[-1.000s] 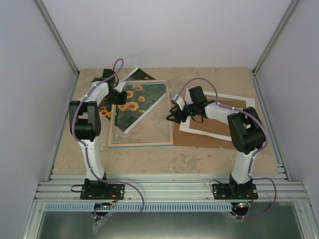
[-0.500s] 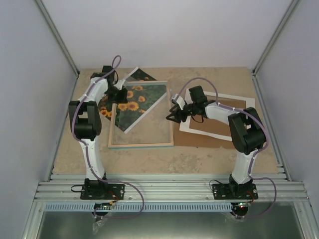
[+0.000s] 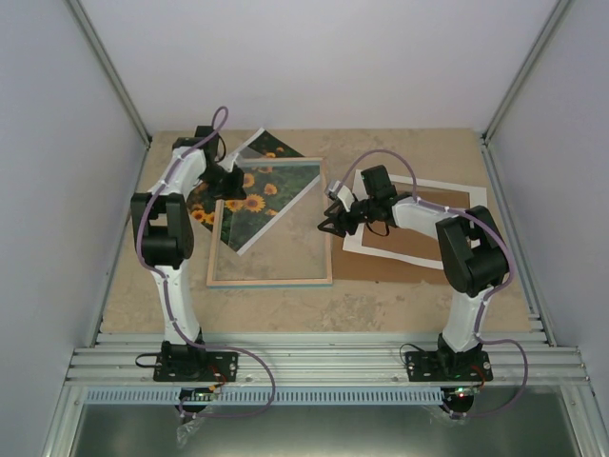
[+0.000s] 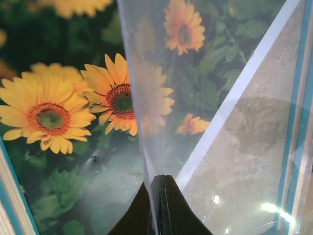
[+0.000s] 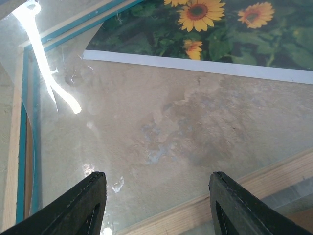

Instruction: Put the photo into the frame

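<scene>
Pinching the edge of the clear sheet (image 4: 161,122) with the left gripper (image 4: 157,181), fingers pressed together. Hovering with the right gripper (image 5: 156,178) spread over the right part of the frame (image 3: 271,280). Lying askew across the frame's far left corner, partly under that sheet: the photo (image 3: 249,200).

In the top view the left gripper (image 3: 231,181) is hiding its own fingertips beneath its wrist, and its arm is covering the photo (image 3: 255,198) just beside it. A clear sheet (image 4: 161,98) is hazing the flowers ahead of that pincer. The frame (image 5: 20,161) is lying wholly in the picture, left of the right gripper (image 5: 156,205). Behind that pincer, the arm is covering part of the white mat (image 3: 466,190).
</scene>
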Robot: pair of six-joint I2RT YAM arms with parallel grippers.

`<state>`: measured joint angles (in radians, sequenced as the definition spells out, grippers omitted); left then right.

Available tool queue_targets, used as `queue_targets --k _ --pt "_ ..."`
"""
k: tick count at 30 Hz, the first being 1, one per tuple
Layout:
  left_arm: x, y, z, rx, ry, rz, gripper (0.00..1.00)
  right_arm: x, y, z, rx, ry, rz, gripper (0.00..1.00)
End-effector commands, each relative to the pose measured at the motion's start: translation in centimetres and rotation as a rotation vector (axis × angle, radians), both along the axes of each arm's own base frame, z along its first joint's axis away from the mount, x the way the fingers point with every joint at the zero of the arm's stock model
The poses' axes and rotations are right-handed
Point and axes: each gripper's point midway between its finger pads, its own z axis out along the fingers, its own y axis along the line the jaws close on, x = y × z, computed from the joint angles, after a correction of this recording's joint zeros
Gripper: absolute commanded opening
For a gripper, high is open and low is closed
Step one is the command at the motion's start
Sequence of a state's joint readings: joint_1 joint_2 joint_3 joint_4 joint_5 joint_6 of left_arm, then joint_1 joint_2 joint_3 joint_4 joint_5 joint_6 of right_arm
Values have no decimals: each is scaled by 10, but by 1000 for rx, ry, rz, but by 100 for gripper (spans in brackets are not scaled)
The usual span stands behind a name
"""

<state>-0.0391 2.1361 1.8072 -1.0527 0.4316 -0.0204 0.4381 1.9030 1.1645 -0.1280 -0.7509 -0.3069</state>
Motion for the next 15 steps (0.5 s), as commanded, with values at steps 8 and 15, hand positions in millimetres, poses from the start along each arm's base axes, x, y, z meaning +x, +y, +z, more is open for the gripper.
queue_targets --k 8,15 --pt "-7 -13 41 -130 -15 29 0 1 -2 14 6 -50 2 59" --pt "-12 -1 26 -64 9 38 0 1 -2 15 5 -50 0 59"
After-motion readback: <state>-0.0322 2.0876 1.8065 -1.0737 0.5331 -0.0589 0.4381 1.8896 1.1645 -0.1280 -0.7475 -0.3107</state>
